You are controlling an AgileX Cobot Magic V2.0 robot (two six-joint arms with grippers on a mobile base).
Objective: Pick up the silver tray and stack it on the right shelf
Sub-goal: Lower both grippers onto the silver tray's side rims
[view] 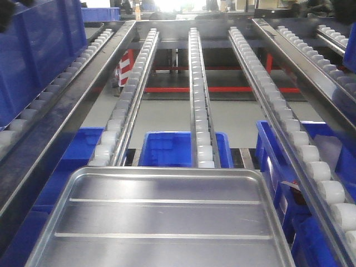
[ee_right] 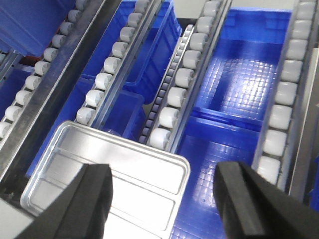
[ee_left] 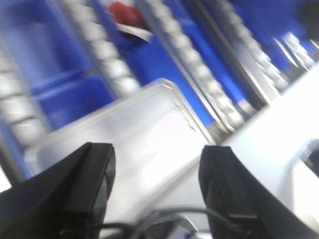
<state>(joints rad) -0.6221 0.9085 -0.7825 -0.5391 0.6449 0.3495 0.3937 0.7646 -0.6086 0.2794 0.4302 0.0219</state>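
The silver tray (view: 161,222) lies flat at the bottom of the front view, shiny, with two long ridges across its base. Its far edge meets the near ends of the white-roller lanes of the right shelf (view: 200,100). Both grippers show only as dark blurs in the top corners of the front view. In the blurred left wrist view, my left gripper (ee_left: 157,154) hangs open above the tray (ee_left: 144,134), holding nothing. My right gripper (ee_right: 164,172) is open over the tray's (ee_right: 124,169) right corner, one finger above the tray and the other above a blue bin. The roller lanes (ee_right: 179,79) run away ahead.
Blue plastic bins (view: 167,147) (ee_right: 239,74) sit under the roller lanes. A large blue crate (view: 39,50) stands on the neighbouring rack at the left. A steel side rail (view: 83,94) slopes along the left. A pale flat surface (ee_left: 279,124) fills the left wrist view's right side.
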